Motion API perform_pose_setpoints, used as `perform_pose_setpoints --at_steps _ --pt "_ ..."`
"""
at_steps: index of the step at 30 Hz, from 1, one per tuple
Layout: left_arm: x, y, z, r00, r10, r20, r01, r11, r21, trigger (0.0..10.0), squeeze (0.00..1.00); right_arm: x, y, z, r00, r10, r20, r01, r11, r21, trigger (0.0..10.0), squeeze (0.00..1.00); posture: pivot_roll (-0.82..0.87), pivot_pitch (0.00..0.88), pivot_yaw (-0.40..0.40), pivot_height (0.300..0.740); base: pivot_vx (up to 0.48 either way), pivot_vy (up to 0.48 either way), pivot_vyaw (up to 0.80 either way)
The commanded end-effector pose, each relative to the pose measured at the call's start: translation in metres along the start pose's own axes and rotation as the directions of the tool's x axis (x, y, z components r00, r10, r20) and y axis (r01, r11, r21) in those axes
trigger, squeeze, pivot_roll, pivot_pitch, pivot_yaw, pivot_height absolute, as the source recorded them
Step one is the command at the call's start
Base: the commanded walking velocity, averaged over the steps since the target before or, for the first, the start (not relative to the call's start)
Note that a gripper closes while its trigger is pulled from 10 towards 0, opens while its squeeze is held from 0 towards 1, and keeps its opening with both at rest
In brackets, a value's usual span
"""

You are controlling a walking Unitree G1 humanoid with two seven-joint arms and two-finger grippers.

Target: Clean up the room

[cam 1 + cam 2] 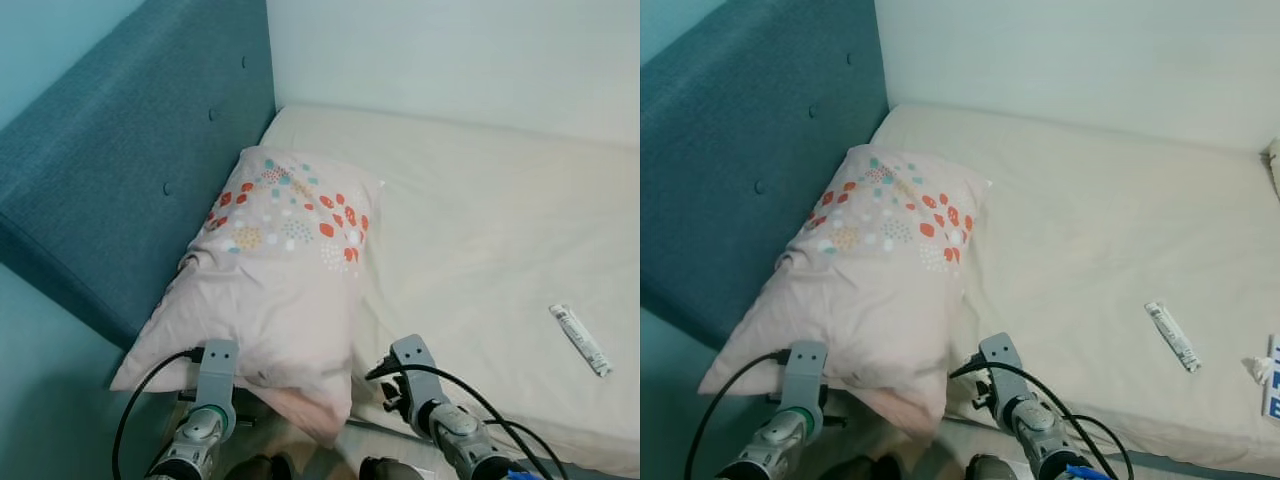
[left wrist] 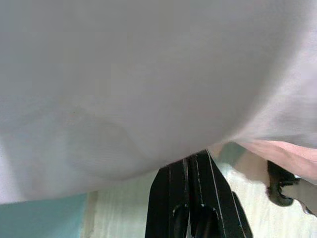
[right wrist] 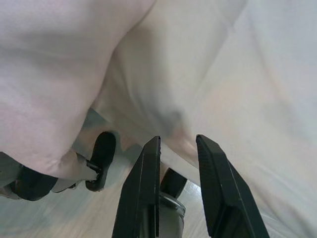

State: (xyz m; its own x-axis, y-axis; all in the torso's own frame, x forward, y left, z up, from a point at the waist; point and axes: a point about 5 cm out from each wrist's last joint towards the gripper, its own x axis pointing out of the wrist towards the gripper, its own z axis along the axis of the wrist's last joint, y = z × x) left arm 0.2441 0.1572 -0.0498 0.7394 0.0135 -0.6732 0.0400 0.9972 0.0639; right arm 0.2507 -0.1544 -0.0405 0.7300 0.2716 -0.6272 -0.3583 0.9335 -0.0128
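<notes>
Pillow: the pillow (image 1: pixel 270 290), pale pink with a patch of red, orange and teal dots, lies on the bed (image 1: pixel 480 220) against the blue headboard (image 1: pixel 130 170); its near end hangs over the bed's edge, above the left claw.
Left claw: the left claw (image 2: pixel 190 198) sits under the pillow's overhanging corner, its two black fingers pressed together with no gap and nothing between them.
Right claw: the right claw (image 3: pixel 178 188) is low at the bed's edge beside the pillow's near corner, fingers parted by a narrow gap and holding nothing; fabric lies just ahead of the tips.
Other things on the bed: a small white tube (image 1: pixel 580 340) lies on the sheet well apart from the pillow, toward the robot's right; a bit of crumpled white paper (image 1: pixel 1257 368) lies at the far right edge.
Done so far: the pillow is up at the head of the bed, though it sits askew and partly off the mattress.
Left to do: likely pushing the pillow fully on, then clearing the tube and the paper.
</notes>
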Motion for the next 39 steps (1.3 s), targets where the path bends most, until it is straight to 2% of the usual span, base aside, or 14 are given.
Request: perform_pose_setpoints --at_steps 1,3,8,11,16,17,24,27,31,33,35,37,38,39 --pt "-0.001 -0.003 -0.005 0.999 -0.023 -0.026 0.023 1.0 -0.008 10.0 0.0 0.003 0.011 -0.001 1.0 0.018 -0.008 -0.018 1.0 0.011 10.0 0.0 0.08 0.096 0.08 0.74 0.0 0.0 0.0" --pt "0.0 -0.004 -0.002 0.999 -0.032 -0.019 0.031 0.999 -0.02 10.0 0.0 0.005 0.018 0.0 1.0 0.02 -0.004 -0.02 1.0 0.017 10.0 0.0 0.07 0.1 0.081 0.74 0.0 0.0 0.0" --pt "0.0 -0.004 0.0 1.0 -0.024 -0.016 0.023 0.999 -0.033 10.0 0.0 0.006 0.022 0.0 1.0 0.016 -0.003 -0.016 1.0 0.026 10.0 0.0 0.07 0.097 0.083 0.74 0.0 0.0 0.0" --pt "0.001 -0.005 0.001 1.0 -0.007 -0.004 0.007 0.999 -0.032 10.0 0.0 0.008 0.043 -0.004 1.0 0.024 -0.002 -0.024 1.0 0.01 10.0 0.0 0.08 0.09 0.076 0.74 0.0 0.0 0.0" --pt "0.0 -0.006 0.001 1.0 -0.021 0.004 0.021 1.0 -0.022 10.0 0.0 0.01 0.059 -0.003 0.999 0.051 -0.001 -0.051 0.998 -0.03 10.0 0.0 0.08 0.08 0.094 0.74 0.0 0.0 0.0" --pt "0.0 -0.006 0.001 1.0 -0.024 0.001 0.024 0.999 -0.025 10.0 0.0 0.01 0.061 -0.003 0.999 0.043 0.005 -0.043 0.999 -0.014 10.0 0.0 0.08 0.088 0.094 0.74 0.0 0.0 0.0" --pt "0.0 0.004 -0.001 1.0 -0.009 -0.006 0.009 1.0 -0.018 10.0 0.0 0.012 0.065 -0.001 0.998 0.057 0.004 -0.057 0.998 0.011 10.0 0.0 0.08 0.086 0.101 0.74 0.0 0.0 0.0" --pt "0.0 0.007 -0.003 1.0 0.011 -0.015 -0.011 1.0 0.024 10.0 0.0 0.012 0.061 0.004 0.999 0.039 0.026 -0.04 0.998 0.05 10.0 0.0 0.1 0.088 0.096 0.74 0.0 0.0 0.0" --pt "-0.001 0.005 -0.004 1.0 0.01 -0.012 -0.009 1.0 0.028 10.0 0.0 0.014 0.064 0.009 0.998 0.048 0.03 -0.048 0.999 -0.016 10.0 0.0 0.1 0.069 0.086 0.74 0.0 0.0 0.0" --pt "-0.001 0.005 -0.005 1.0 0.009 -0.014 -0.009 1.0 0.03 10.0 0.0 0.014 0.06 0.008 0.999 0.022 0.024 -0.021 1.0 -0.018 10.0 0.0 0.11 0.092 0.082 0.74 0.0 0.0 0.0" --pt "-0.002 0.007 -0.007 0.999 0.033 -0.021 -0.034 0.999 -0.012 10.0 0.0 0.012 0.044 0.007 0.998 -0.051 0.023 0.051 0.999 0.019 10.0 0.0 0.1 0.067 0.084 0.74 0.0 0.0 0.0" --pt "-0.002 0.009 -0.006 0.999 0.037 -0.015 -0.037 0.999 -0.025 10.0 0.0 0.004 0.006 0.004 0.978 -0.204 0.031 0.198 0.97 0.141 10.0 0.0 0.1 0.089 0.086 0.74 0.0 0.0 0.0" --pt "-0.002 0.009 -0.006 0.999 0.037 -0.015 -0.037 0.999 -0.025 10.0 0.0 0.004 0.006 0.004 0.978 -0.204 0.031 0.198 0.97 0.141 10.0 0.0 0.1 0.089 0.086 0.74 0.0 0.0 0.0" --pt "-0.001 0.009 -0.006 0.999 0.032 -0.012 -0.032 0.999 -0.015 10.0 0.0 -0.001 -0.008 0.002 0.967 -0.252 0.036 0.243 0.955 0.17 10.0 0.0 0.1 0.089 0.086 0.74 0.0 0.0 0.0"
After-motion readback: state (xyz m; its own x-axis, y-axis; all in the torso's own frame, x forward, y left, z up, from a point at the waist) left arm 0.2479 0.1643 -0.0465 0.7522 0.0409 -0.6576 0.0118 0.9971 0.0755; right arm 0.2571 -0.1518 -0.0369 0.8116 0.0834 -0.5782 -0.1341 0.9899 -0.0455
